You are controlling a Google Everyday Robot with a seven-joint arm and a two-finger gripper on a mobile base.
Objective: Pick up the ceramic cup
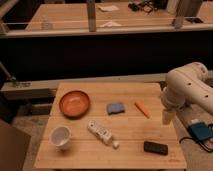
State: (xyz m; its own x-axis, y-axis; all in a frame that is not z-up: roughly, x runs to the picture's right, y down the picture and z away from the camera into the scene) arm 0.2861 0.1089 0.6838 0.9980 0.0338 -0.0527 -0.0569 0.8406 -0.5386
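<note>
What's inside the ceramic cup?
Nothing visible: the ceramic cup has its mouth toward the camera, showing only white inner wall. Its near wall hides a little of the inside. The gripper hangs near the right edge of the table, far from it.

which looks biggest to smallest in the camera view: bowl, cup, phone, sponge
1. orange bowl
2. ceramic cup
3. black phone
4. blue sponge
The hand hangs at the right edge of the table, away from the cup.

End effector (167,117) at right table (130,132) edge; cup (60,137) front-left.
</note>
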